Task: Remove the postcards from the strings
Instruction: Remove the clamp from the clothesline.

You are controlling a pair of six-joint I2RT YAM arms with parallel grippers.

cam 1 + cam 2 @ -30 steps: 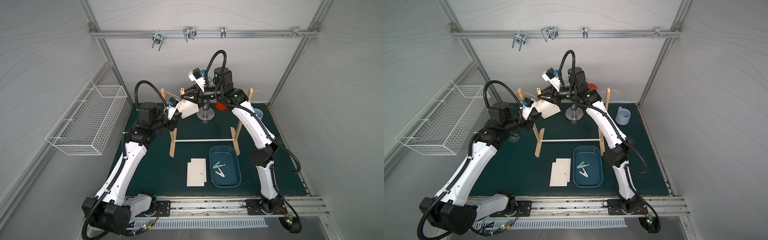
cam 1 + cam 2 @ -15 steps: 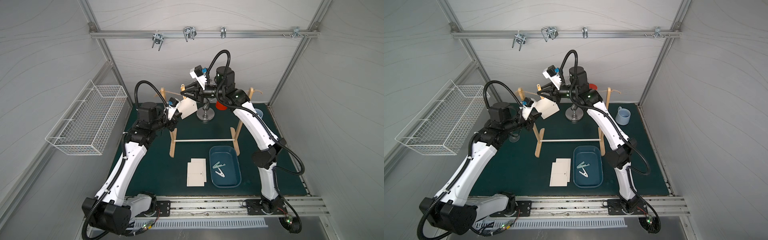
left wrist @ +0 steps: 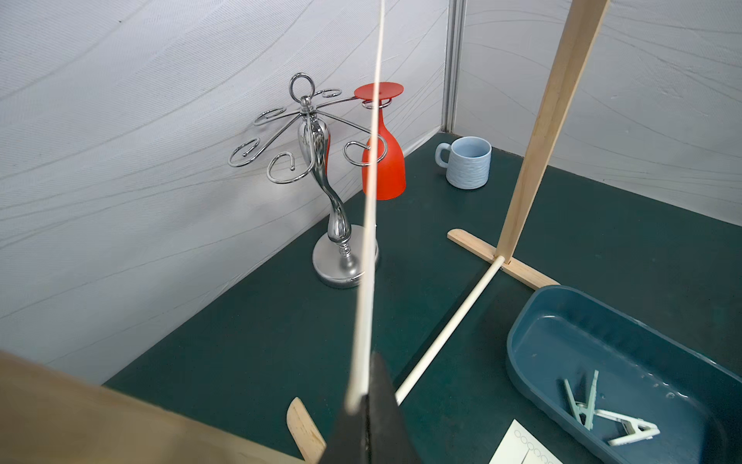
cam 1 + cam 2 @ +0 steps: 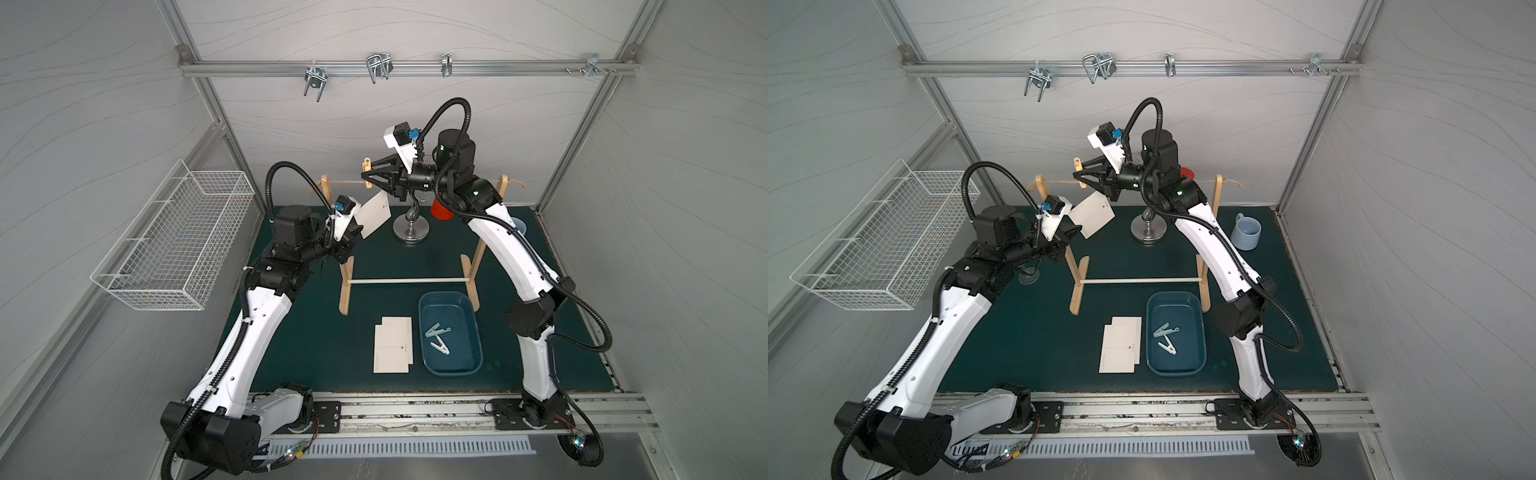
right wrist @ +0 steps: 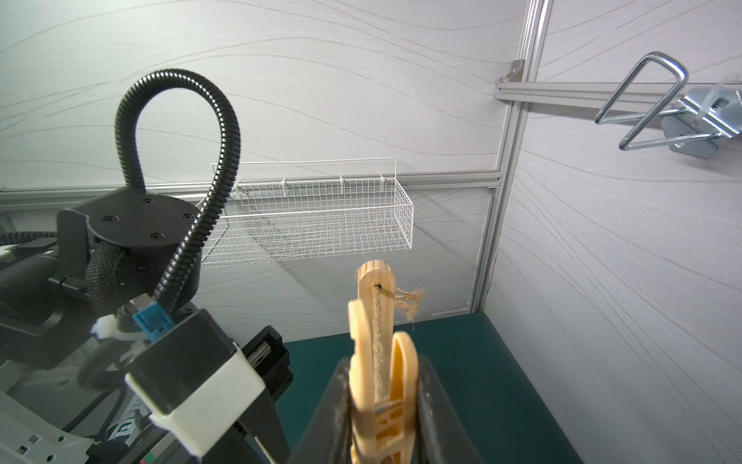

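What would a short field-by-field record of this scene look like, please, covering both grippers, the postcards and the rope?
left gripper: shut on held postcard, which hangs tilted below the rope
right gripper: shut on yellow clothespin, up at the rope
postcards on mat: two, overlapping, beside the tray
tray: blue, holds two loose clothespins
cards on rope: none seen, though the right arm hides part of it
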